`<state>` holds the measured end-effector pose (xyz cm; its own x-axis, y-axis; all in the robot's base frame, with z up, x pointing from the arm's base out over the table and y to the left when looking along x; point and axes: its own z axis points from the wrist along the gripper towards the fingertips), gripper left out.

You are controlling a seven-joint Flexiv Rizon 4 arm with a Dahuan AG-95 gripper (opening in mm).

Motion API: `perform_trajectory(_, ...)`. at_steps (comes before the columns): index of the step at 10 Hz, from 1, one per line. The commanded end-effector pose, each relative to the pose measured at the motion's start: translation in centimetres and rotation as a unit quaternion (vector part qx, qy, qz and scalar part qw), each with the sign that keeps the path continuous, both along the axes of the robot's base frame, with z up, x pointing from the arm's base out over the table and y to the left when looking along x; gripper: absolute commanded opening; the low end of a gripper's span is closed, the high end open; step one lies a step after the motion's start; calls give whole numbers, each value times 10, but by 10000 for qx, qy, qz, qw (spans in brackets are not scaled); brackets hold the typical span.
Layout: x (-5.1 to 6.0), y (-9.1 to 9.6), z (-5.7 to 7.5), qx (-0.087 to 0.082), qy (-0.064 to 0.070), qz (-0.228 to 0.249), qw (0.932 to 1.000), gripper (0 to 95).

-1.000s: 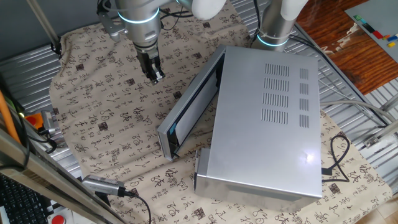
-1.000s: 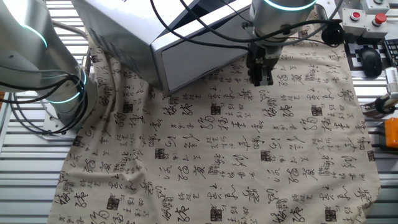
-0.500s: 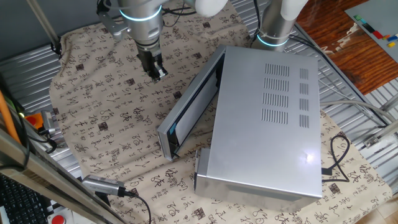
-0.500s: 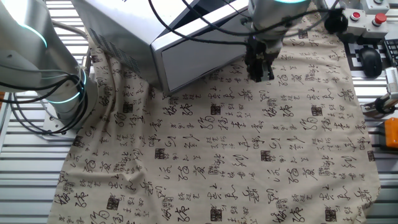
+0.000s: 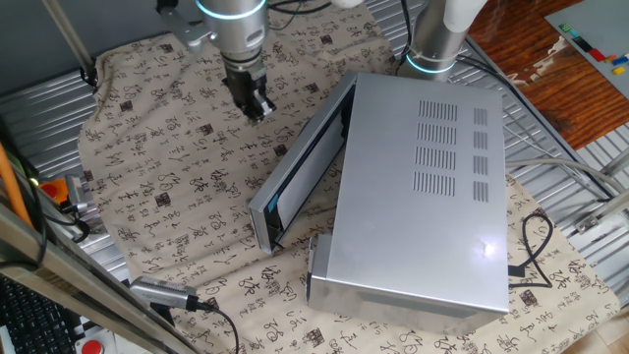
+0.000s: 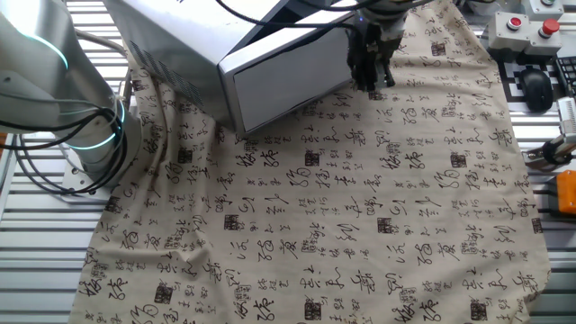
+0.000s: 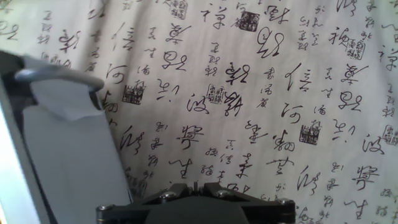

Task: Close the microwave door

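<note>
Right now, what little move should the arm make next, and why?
Probably slide sideways toward the microwave door until the fingers press its outer face. The door stands ajar from the microwave, and the gripper hangs beside it, apparently not yet touching.

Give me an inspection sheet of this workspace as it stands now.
Surface: table cloth printed with calligraphy, wrinkled near the left edge.
Job's things: the microwave lies on the cloth; the microwave door is ajar, not shut.
Clutter: nothing seen on the cloth.
Grippers: tool hangs above the cloth beside the door, holding nothing; fingers look close together, state unclear.
Cables: black cable beside the microwave; black cables around the arm base.
Surroundings: red buttons and keyboard at the table edge.
</note>
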<state>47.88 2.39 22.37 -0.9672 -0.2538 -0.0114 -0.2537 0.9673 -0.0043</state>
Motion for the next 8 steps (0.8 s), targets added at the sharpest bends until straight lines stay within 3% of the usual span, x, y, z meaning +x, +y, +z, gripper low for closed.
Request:
perform_trajectory(1, 0, -2, 2, 67, 38, 257, 9996, 0)
perform_trajectory(2, 0, -2, 2, 72, 6, 423, 9991, 0)
perform_trajectory(4, 0, -2, 2, 189, -22, 1433, 9895, 0)
perform_trajectory(5, 0, -2, 2, 188, -23, 1527, 9881, 0)
perform_trajectory(8, 20, 1, 5, 208, -13, 1631, 9864, 0)
